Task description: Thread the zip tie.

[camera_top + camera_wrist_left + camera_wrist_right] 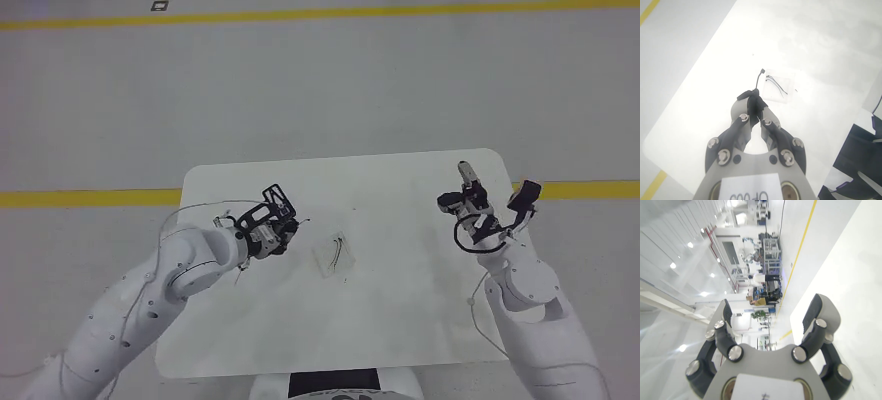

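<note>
A thin black zip tie (758, 79) sticks out from the tips of my left gripper (753, 99), which is shut on it above the left half of the white table (400, 320). Its small square head (762, 70) is at the free end, just short of a clear plastic bag (779, 86). Two more black zip ties (776, 85) lie inside that bag at the table's middle (334, 252). In the top view the left gripper (283, 222) is left of the bag. My right gripper (770, 311) is open and holds nothing, raised at the table's far right edge (467, 190).
Yellow floor lines (90, 197) run past the table on both sides. A tiny dark scrap (796, 90) lies beside the bag. The table's near half is bare white surface.
</note>
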You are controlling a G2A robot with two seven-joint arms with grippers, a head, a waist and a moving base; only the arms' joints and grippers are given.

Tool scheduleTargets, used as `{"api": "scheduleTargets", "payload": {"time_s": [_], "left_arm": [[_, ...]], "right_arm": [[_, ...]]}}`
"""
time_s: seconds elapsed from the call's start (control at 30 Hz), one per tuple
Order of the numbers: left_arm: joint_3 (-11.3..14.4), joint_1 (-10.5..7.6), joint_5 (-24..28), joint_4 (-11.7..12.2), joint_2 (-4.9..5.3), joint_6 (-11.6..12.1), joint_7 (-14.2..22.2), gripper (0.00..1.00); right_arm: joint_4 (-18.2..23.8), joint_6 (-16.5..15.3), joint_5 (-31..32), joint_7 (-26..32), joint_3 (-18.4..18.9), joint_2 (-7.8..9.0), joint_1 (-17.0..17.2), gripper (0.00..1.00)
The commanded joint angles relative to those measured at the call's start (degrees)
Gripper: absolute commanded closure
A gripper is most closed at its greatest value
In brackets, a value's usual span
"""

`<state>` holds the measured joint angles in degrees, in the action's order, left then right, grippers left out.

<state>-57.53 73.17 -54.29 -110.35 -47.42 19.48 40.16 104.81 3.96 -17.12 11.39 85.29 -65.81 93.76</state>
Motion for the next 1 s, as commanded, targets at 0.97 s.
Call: {"api": "scheduleTargets", "payload": {"time_s": [0.97], "left_arm": [[2.9,1.05,-11.0,-5.6,3.13,0.0,-0.5,1.0]], "right_arm": [[-7.6,11.1,2.6,29.9,-18.5,-1.06,-14.8,0.0]]}}
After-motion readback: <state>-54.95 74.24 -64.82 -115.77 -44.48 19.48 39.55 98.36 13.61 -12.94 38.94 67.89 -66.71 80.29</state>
